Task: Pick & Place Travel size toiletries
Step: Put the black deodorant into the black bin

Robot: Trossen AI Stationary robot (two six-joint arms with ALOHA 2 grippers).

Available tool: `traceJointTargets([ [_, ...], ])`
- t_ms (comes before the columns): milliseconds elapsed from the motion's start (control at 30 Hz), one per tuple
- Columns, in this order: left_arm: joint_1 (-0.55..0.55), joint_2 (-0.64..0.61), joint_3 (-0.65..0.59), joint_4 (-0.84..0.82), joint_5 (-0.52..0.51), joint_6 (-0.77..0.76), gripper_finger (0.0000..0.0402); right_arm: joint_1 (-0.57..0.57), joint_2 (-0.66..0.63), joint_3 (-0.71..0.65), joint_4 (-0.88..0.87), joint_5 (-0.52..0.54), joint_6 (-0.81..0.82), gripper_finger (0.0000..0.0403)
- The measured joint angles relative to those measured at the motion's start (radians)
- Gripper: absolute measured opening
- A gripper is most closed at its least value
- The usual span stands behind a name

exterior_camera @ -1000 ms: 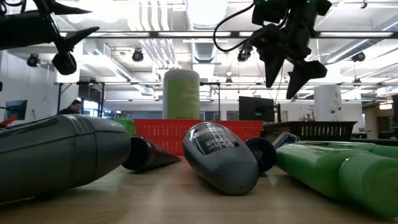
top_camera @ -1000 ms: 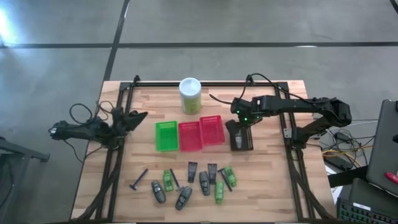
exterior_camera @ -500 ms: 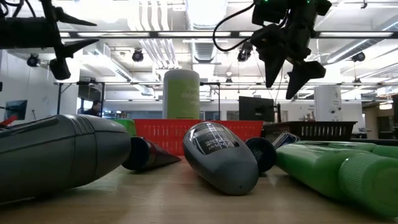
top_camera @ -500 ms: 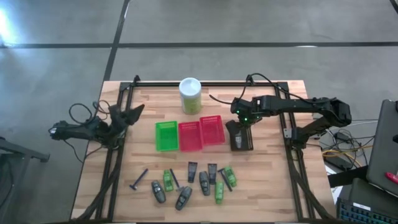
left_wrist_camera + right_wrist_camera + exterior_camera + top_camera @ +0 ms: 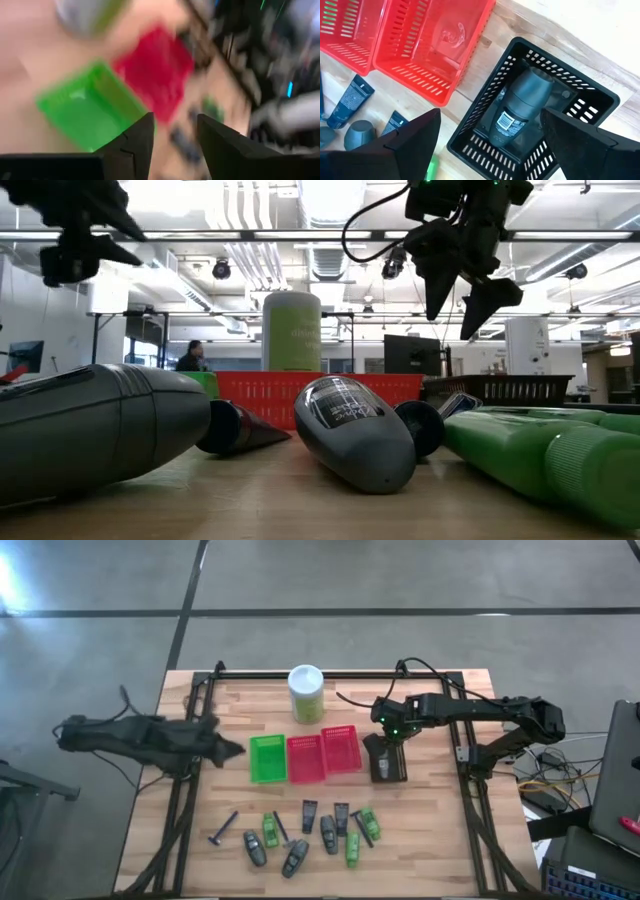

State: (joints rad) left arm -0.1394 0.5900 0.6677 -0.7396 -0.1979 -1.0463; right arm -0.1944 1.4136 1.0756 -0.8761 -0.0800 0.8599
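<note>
- Right gripper: hangs directly above the black mesh basket, fingers spread wide apart and holding nothing.
- Dark grey oval bottle: lies inside that basket, straight below the right gripper's gap, clear of both fingers. Judged to be a completed drop.
- Red baskets: two stand side by side just beside the black one, on the inboard side of the right gripper; both appear empty in the right wrist view.
- Green basket: immediately ahead of the left gripper. That gripper's fingers stand partly apart in its wrist view, nothing between them.
- Remaining travel size toiletries: green mini tubes, grey bottles, black flat tubes and three razors lie clustered toward the table's near edge, well apart from both grippers and below the basket row in the high view.
- Step in hand, as judged: release finished on the right; the left arm is reaching in over the table.
- Next move, as judged: the left gripper must travel down to the cluster, and align over one item, avoiding close neighbours.
</note>
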Motion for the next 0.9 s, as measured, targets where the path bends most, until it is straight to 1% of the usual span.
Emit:
traceJointTargets([
  [67, -0.001, 0.081, 0.045, -0.055, 0.106, -0.064, 0.0156, 0.0, 0.0, 0.0, 0.0, -0.003, 0.001, 0.0344],
  [100, -0.001, 0.119, 0.062, -0.086, 0.148, -0.129, 0.0156, 0.0, 0.0, 0.0, 0.0, -0.003, 0.004, 0.0345],
  [167, -0.002, 0.184, 0.081, -0.169, 0.234, -0.355, 0.0156, 0.0, 0.0, 0.0, 0.0, -0.004, 0.019, 0.0348],
  [200, -0.007, 0.211, 0.084, -0.193, 0.276, -0.437, 0.0156, 0.0, 0.0, 0.0, 0.0, -0.007, 0.023, 0.0349],
  [267, -0.044, 0.257, 0.087, -0.175, 0.356, -0.498, 0.0156, 0.0, 0.0, 0.0, 0.0, -0.013, 0.025, 0.035],
  [333, -0.098, 0.297, 0.082, -0.14, 0.401, -0.486, 0.0156, 0.0, 0.0, 0.0, 0.0, -0.026, 0.023, 0.0347],
  [367, -0.123, 0.306, 0.082, -0.099, 0.406, -0.411, 0.0156, 0.001, 0.0, 0.0, -0.001, -0.029, 0.019, 0.0344],
  [433, -0.191, 0.332, 0.086, 0.036, 0.399, -0.16, 0.0156, 0.004, 0.0, 0.0, 0.0, -0.029, -0.002, 0.0338],
  [533, -0.294, 0.385, 0.08, 0.097, 0.33, 0.208, 0.0156, 0.005, 0.0, 0.0, 0.01, -0.026, -0.071, 0.0328],
  [567, -0.312, 0.404, 0.08, 0.121, 0.332, 0.307, 0.0156, 0.005, 0.0, 0.0, 0.015, -0.025, -0.098, 0.0325],
  [600, -0.32, 0.425, 0.082, 0.135, 0.343, 0.374, 0.0156, 0.005, 0.0, 0.0, 0.019, -0.025, -0.118, 0.0323],
  [633, -0.32, 0.451, 0.083, 0.135, 0.365, 0.406, 0.0156, 0.005, 0.0, 0.0, 0.019, -0.025, -0.133, 0.032],
  [767, -0.35, 0.567, 0.083, 0.12, 0.441, 0.445, 0.0156, 0.005, 0.0, 0.0, 0.018, -0.033, -0.162, 0.0311],
  [900, -0.412, 0.633, 0.123, 0.121, 0.464, 0.613, 0.0156, 0.005, 0.0, 0.0, 0.017, -0.052, -0.156, 0.0304],
])
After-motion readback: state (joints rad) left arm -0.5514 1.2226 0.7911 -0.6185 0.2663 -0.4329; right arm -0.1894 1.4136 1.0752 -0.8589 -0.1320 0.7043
